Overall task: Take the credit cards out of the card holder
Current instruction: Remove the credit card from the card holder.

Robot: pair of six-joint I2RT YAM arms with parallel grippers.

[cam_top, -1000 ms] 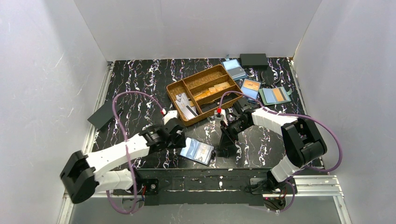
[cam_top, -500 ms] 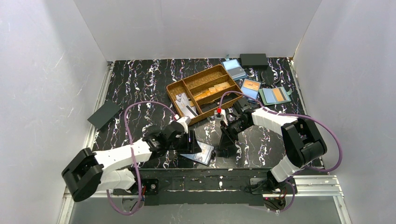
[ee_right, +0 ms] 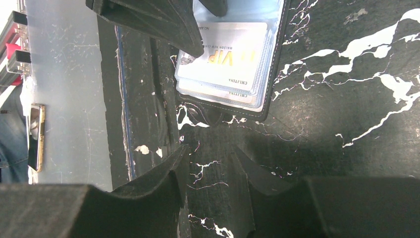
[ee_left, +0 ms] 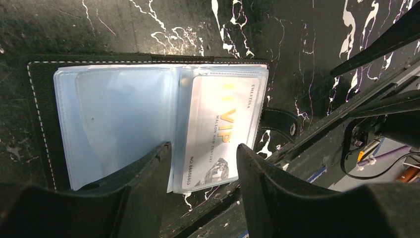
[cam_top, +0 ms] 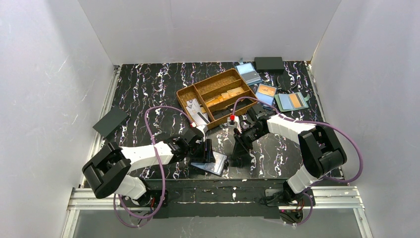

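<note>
The card holder point(cam_top: 216, 164) lies open and flat near the table's front edge, black with clear sleeves point(ee_left: 119, 114). A pale credit card point(ee_left: 223, 129) with gold VIP print sits in its right-hand sleeve, and the edges of more cards show stacked under it point(ee_right: 223, 89). My left gripper point(ee_left: 203, 151) hangs open just over the holder, its fingers astride the card's lower edge and touching nothing I can make out. My right gripper point(ee_right: 213, 161) stands open over bare table just right of the holder point(ee_right: 275, 59), with nothing between its fingers.
A brown wooden tray point(cam_top: 184, 97) with compartments holds orange-tan cards behind the grippers. Blue holders showing an orange card point(cam_top: 266, 92), a grey-green holder point(cam_top: 292, 101) and a black box point(cam_top: 269, 63) lie at the back right. A flat black case point(cam_top: 111, 122) rests at the left edge.
My left arm has swung right and reached out, bringing its gripper from beside the card holder to right over it. The right arm and the holder have not moved.
</note>
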